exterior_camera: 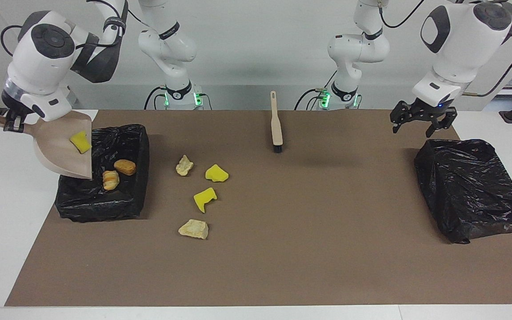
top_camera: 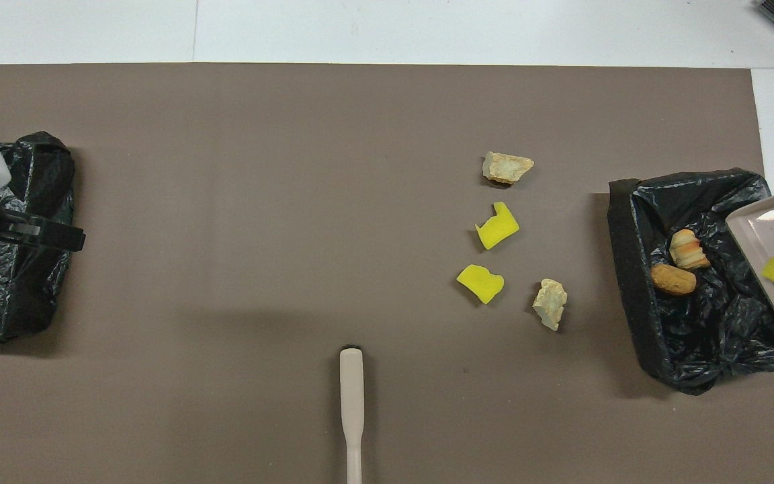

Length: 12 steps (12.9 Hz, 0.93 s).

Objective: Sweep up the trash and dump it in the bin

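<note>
Brush lies nearest the robots, flat on the brown mat and clear of both arms. Farther out, at the right arm's end of the desk, the right gripper is clamped on the handle of the dustpan, tilted with its lip over the lined bin. Two brown lumps of trash already lie in the bin, while one yellow wedge sits on the tilted pan. Four more pieces lie loose on the mat beside the bin, toward the middle of the desk. The wedge may cling to the pan if the tilt is too shallow, or tumble over the pan's side onto the white desk if the pan is shaken hard; the pan's lip could also snag the bag's loose plastic and drag it. At the left arm's end, the left gripper, its fingers apart and empty, is still moving, over a second black bag. The mat's middle is bare, leaving ample sweeping room around the four pieces.
</note>
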Each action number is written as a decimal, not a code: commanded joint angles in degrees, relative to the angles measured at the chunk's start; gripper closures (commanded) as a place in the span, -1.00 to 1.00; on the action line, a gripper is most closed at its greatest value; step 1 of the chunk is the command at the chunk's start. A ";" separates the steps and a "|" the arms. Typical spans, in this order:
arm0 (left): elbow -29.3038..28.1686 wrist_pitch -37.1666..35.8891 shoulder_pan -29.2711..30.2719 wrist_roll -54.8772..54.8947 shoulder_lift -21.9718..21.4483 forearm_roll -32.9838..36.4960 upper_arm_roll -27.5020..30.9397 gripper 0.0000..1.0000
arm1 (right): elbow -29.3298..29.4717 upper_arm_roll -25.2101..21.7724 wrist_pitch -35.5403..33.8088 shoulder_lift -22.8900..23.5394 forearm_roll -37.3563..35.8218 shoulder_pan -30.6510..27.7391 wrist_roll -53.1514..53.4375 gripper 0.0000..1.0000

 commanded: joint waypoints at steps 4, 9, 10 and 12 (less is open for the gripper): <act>12.97 -11.06 2.59 0.68 3.76 -2.73 -0.63 -1.00 | -0.99 0.67 -2.80 -2.83 -3.98 2.40 10.72 1.00; 12.99 -11.34 2.59 0.50 3.67 -2.64 -0.81 -1.00 | -6.38 0.84 -1.57 -4.34 -0.98 3.81 18.68 1.00; 12.99 -10.73 2.50 0.59 3.41 -2.38 -0.81 -1.00 | -3.32 0.76 -2.18 -3.20 -0.99 3.72 15.18 1.00; 12.28 -11.59 2.59 0.24 2.71 -2.38 -0.81 -1.00 | 0.21 0.67 -2.01 -2.75 -1.86 3.02 5.79 1.00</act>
